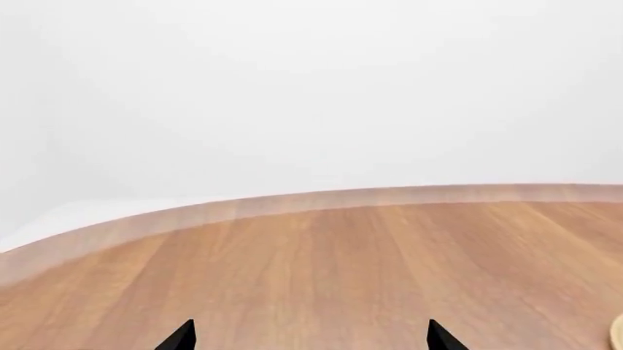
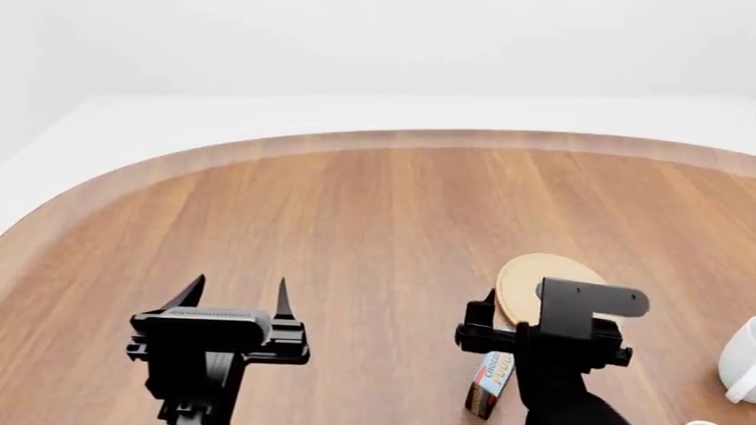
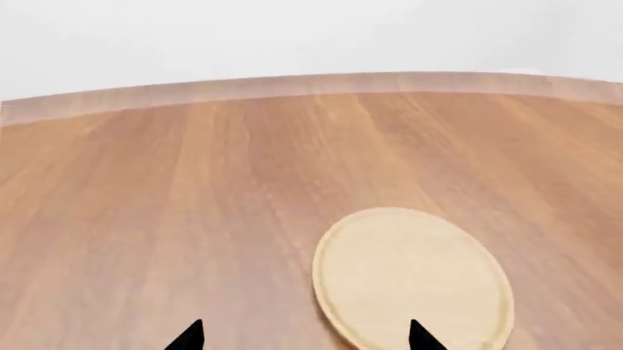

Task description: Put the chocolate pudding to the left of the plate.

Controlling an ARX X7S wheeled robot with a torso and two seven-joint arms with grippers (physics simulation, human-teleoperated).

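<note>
The chocolate pudding (image 2: 488,382), a small carton with a brown-red side and a printed face, stands tilted on the table just below my right gripper (image 2: 537,306) and is partly hidden by that arm. The plate (image 2: 537,273), a round tan disc, lies right beyond it. In the right wrist view the plate (image 3: 413,281) sits ahead, and my right gripper (image 3: 303,337) is open with only bare wood and the plate's edge between its tips. My left gripper (image 2: 239,290) hovers open over bare wood, far left of the plate. Its tips (image 1: 311,337) hold nothing.
A white mug (image 2: 742,359) stands at the right edge of the head view. The wooden table (image 2: 354,221) has a rounded far edge with a pale wall behind it. A sliver of the plate (image 1: 616,332) shows in the left wrist view.
</note>
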